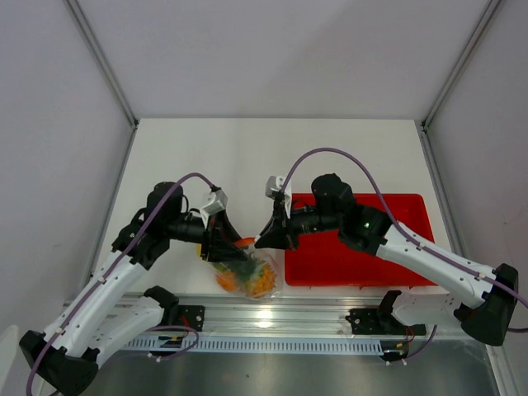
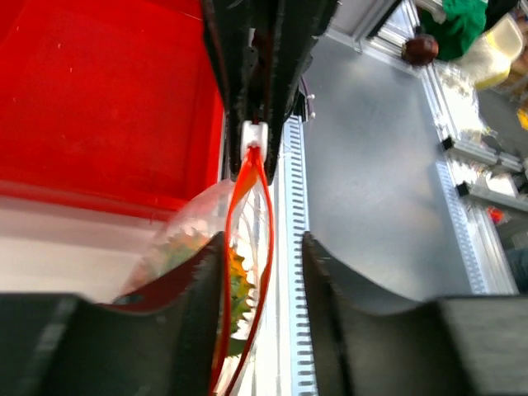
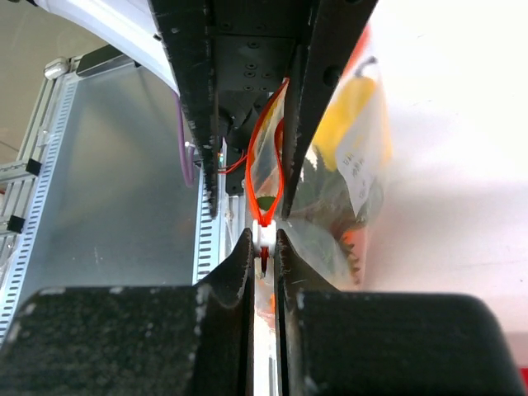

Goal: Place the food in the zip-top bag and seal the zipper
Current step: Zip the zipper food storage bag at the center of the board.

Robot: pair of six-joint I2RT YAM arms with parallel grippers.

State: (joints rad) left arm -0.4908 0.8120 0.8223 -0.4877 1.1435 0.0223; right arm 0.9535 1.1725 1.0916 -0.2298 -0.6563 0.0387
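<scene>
fingers point(image 3: 235, 272) of right gripper point(image 3: 264, 239) clenched on the white end piece of the zipper point(image 2: 247, 190). fingers point(image 2: 194, 330) of left gripper point(image 2: 261, 241) parted, straddling the orange-red zipper loop, one against the clear plastic, the other just apart. zip-top bag point(image 1: 245, 276) between both grippers near the table's point(image 1: 206, 157) front edge, just left of the red tray point(image 1: 363, 256), toy fruits point(image 1: 260, 282) inside, zipper gaping.

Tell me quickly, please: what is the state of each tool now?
Left tool: open around the zipper, not clamped.
Right tool: closed on the white clip at the zipper end.
</scene>
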